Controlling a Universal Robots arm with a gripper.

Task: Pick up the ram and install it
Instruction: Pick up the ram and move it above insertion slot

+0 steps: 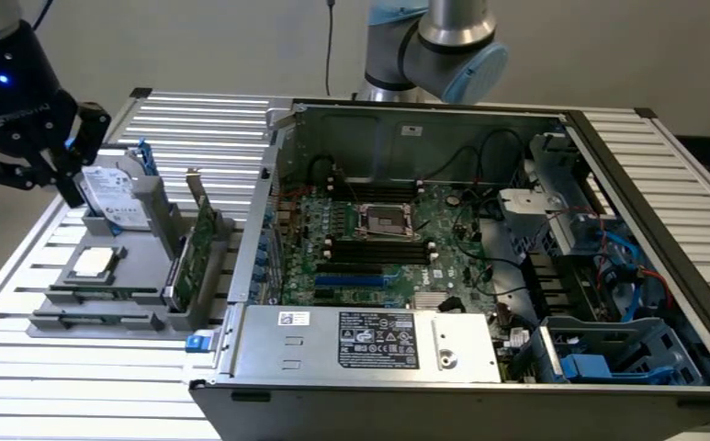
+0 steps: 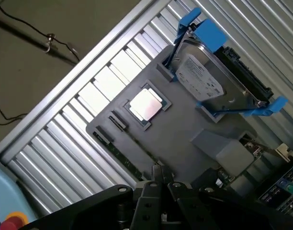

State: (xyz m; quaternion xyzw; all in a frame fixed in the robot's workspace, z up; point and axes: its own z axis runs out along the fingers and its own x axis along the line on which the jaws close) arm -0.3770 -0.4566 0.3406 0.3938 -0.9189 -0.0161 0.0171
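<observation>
Black pincer fingers are pressed together on nothing, poised above the grey parts holder. Just below its tips we see the ram, standing on edge in a slot of that holder. Further out lies the processor, and beyond it the hard drive. We judge the stick light, stiff and fragile. It is best pinched gently across its thickness near mid-length, clear of the contact edge.

You've got one hard drive, one CPU and one expansion card on one grey tray at the exterior view's left, plus one open PC case and one gripper.
</observation>
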